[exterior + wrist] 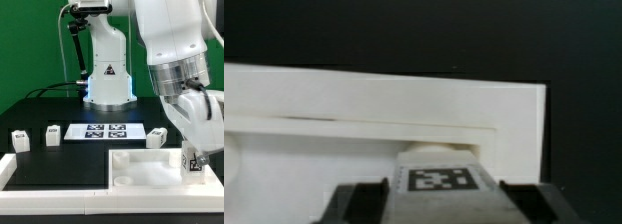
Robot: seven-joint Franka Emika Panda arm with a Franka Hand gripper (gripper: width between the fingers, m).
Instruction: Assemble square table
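The white square tabletop (145,166) lies at the front, toward the exterior view's right. My gripper (194,158) is shut on a white tagged leg (192,161) and holds it over the tabletop's corner on that side. In the wrist view the leg (441,178) sits between both dark fingers (352,202), tag facing the camera. Its rounded end rests against or just above the tabletop (384,105), close to the panel's edge. I cannot tell whether it touches. Three loose legs (18,140) (52,134) (157,138) lie on the black table.
The marker board (105,131) lies flat mid-table between the loose legs. A long white border rail (50,178) runs along the front edge. The robot's base (108,75) stands at the back with cables beside it.
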